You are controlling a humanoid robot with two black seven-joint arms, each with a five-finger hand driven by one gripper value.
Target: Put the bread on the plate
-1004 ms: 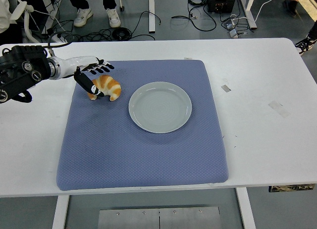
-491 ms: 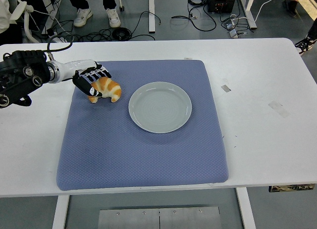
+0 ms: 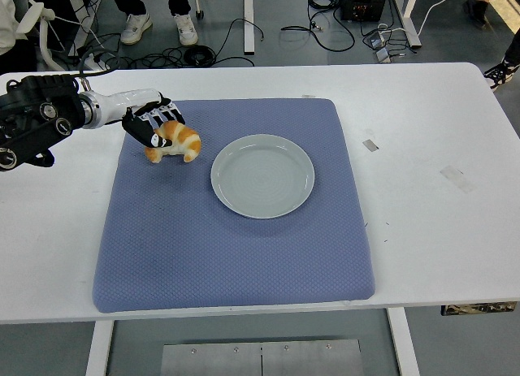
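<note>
Left hand (image 3: 152,126) curled around the bread (image 3: 175,141), fingers pinching it, just above the blue mat (image 3: 236,246); empty plate (image 3: 262,175) near, at the bread's 4 o'clock

No readable text, labels, numbers anywhere (tape bits on table blank).

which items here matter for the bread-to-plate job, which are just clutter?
Belongs to the job:
- bread, just above the blue mat, gripped by the left hand
- plate, empty, right of the bread

Just lying about:
- blue mat
- tape bits on the white table
- cables on the floor
</note>
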